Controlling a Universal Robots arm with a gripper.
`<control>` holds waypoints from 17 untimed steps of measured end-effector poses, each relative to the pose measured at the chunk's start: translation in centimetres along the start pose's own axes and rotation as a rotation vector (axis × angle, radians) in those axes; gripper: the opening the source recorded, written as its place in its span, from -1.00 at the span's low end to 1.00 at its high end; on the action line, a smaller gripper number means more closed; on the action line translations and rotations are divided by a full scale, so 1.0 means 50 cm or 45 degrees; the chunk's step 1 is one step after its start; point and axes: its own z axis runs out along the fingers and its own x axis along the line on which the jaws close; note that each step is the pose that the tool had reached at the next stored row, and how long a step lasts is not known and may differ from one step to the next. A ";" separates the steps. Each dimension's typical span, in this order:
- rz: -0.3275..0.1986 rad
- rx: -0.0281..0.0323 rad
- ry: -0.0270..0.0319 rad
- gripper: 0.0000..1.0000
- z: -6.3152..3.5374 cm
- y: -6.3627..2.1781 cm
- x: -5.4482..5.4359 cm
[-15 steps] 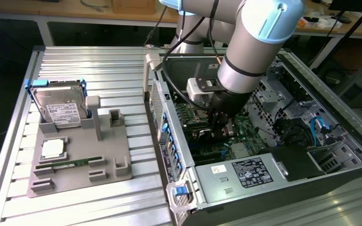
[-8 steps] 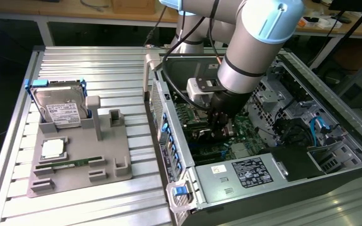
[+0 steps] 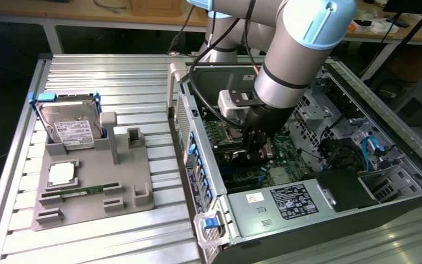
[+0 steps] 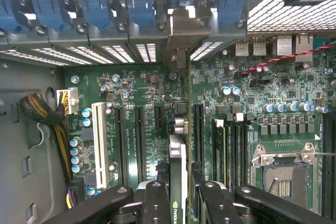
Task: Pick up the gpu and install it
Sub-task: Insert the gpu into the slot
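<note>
Hand: the hand [image 3: 257,153] is inside the open computer case [image 3: 306,204], low over the motherboard [image 4: 142,103], at the end of the arm that reaches down from above.
Hand state: it is closed on the gpu [image 4: 177,163]; one dark finger [image 4: 156,200] is on each flat side of the card.
Gpu position: it stands on its thin edge between the fingers and runs straight away from the hand toward the rear wall of the case.
Gpu bracket: the silver bracket [image 4: 181,32] at its far end is against the rear wall, in the row of slot openings under the blue latches [image 4: 140,9].
Gpu and slots: the card lies in line with the long black slots of the motherboard, with the white slot [image 4: 98,145] on one side and the CPU socket [image 4: 283,174] on the other. I cannot tell if its lower edge is already in a slot.
Table: on the table [image 3: 108,71], toward the exterior view's left of the case, there is a grey holder [image 3: 123,176].
Holder content: a hard drive [image 3: 68,125] stands in it and a green memory stick [image 3: 86,191] lies in it, both well apart from the hand.
</note>
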 end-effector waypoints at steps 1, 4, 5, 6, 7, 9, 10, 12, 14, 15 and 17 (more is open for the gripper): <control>0.000 0.0001 -0.0003 -0.46 0.000 0.000 0.000; 0.000 -0.0002 0.0001 -0.46 0.000 0.000 0.001; 0.000 -0.0002 0.0002 -0.46 -0.001 0.000 0.002; 0.000 -0.0003 0.0000 -0.46 0.000 0.000 0.002; 0.000 -0.0002 0.0000 -0.46 0.000 0.000 0.003; 0.000 -0.0001 0.0001 -0.46 0.000 0.000 0.004; 0.000 -0.0001 0.0000 -0.46 0.000 0.000 0.004; 0.000 -0.0002 -0.0001 -0.46 0.001 0.000 0.004; 0.000 -0.0003 -0.0003 -0.46 0.002 0.000 0.004; 0.000 -0.0002 -0.0002 -0.46 0.003 0.000 0.004; 0.000 -0.0002 -0.0002 -0.46 0.003 0.000 0.004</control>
